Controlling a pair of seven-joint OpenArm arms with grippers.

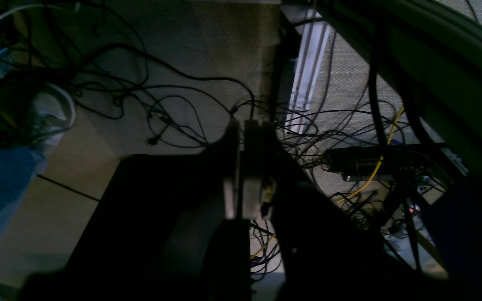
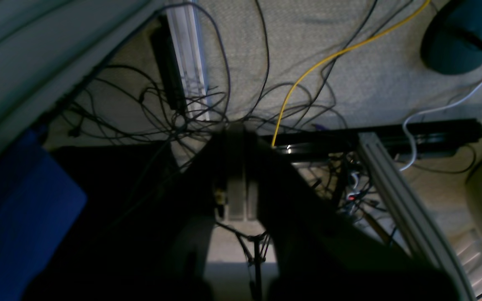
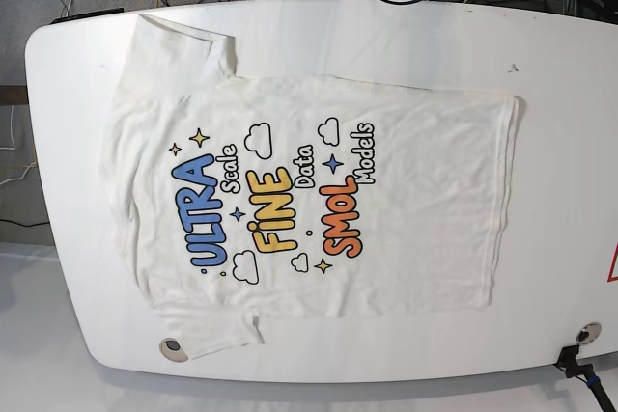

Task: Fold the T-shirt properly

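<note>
Both hands, left (image 1: 241,167) and right (image 2: 237,175), pressed closed, dark and blurred

The dark left gripper (image 1: 241,167) and dark right gripper (image 2: 237,175) each have two flat grey finger pads and small yellowish parts beside them.

Large white short-sleeved cloth T-shirt (image 3: 309,200) lies flat, unfolded, print side up, on white tabletop. Turned sideways: collar end toward left, hem toward right. One sleeve spread at far left, other at near left by table edge. Print reads "ULTRA" blue, "FINE" yellow, "SMOL" orange, with clouds and stars. Slight wrinkles.
</note>
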